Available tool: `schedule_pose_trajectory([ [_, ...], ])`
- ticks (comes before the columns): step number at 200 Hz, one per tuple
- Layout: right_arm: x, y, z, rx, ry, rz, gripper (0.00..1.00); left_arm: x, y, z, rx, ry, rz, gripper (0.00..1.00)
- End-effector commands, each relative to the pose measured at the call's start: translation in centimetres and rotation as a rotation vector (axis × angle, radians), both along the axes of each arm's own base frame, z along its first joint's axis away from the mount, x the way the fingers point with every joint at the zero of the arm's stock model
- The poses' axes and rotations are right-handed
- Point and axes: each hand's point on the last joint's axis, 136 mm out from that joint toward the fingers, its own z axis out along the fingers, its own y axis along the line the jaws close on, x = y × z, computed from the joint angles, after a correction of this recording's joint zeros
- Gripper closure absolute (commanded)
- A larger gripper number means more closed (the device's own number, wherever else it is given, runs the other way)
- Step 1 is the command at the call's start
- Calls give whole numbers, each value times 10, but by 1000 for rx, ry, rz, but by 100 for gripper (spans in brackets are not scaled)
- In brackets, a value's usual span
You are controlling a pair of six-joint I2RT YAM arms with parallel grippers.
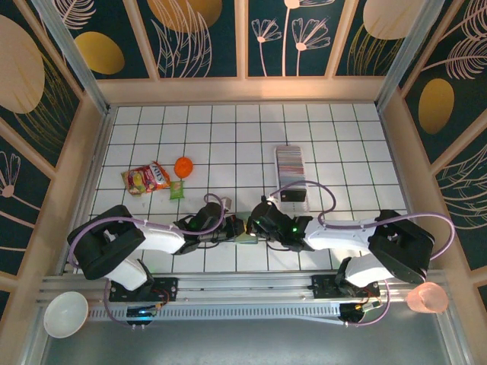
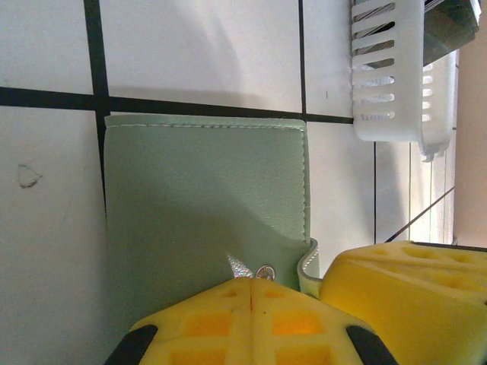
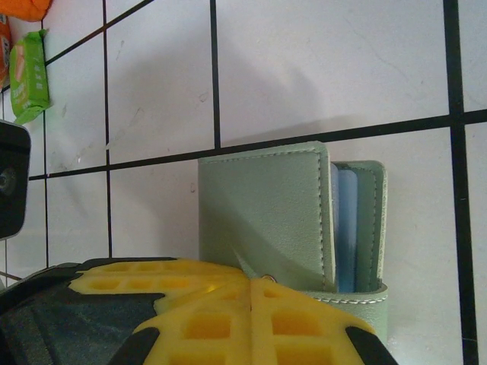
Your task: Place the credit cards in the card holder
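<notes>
1. Left gripper (image 2: pixel 251 298) had its yellow jaws pressed shut at the near edge of the card holder (image 2: pixel 205 198), by its clasp tab (image 2: pixel 245 267).
2. Right gripper (image 3: pixel 251 300) was shut too, just beside it.
3. Whether either one pinched the tab could not be told.
4. The credit cards (image 1: pixel 291 160) stood in a tray (image 2: pixel 388 131), farther off to the right.

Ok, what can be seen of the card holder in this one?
The card holder is a small sage-green folding wallet, leather-like with stitched edges, lying on the white tiled table. It is folded but slightly agape, showing bluish-grey inside. The shut left end effector and right end effector meet its silver-snapped clasp tab; an actual pinch is unclear.
</notes>
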Motion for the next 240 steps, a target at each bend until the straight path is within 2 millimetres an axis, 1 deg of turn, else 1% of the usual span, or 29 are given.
schedule_pose_trajectory([
  [1, 3, -1, -4, 23, 11, -30, 100, -12, 30, -35, 134, 60, 35, 100],
  [29, 1, 0, -11, 33, 28, -25, 100, -11, 28, -32, 127, 58, 31, 100],
  [67, -3, -8, -29, -11, 63, -39, 100, -7, 23, -15, 74, 29, 40, 100],
  [96, -3, -12, -29, -19, 62, -49, 100, -4, 21, -2, 50, 8, 46, 100],
  [111, -2, -14, -27, -18, 56, -52, 100, -4, 27, -5, 68, 9, 68, 100],
  [120, -2, -13, -27, -15, 55, -52, 100, -6, 28, -6, 60, 12, 65, 100],
  [148, -2, -7, -20, 25, 45, -38, 100, -14, 15, -4, 8, 33, -2, 100],
  [160, 0, -6, -17, 32, 35, -43, 100, -15, 13, -4, 2, 37, -14, 100],
  [191, 5, -6, -6, 51, 5, -58, 100, -16, 17, -9, 31, 36, -15, 100],
  [240, 11, -7, -3, 53, -11, -83, 100, -19, 21, -17, 64, 47, -29, 100],
])
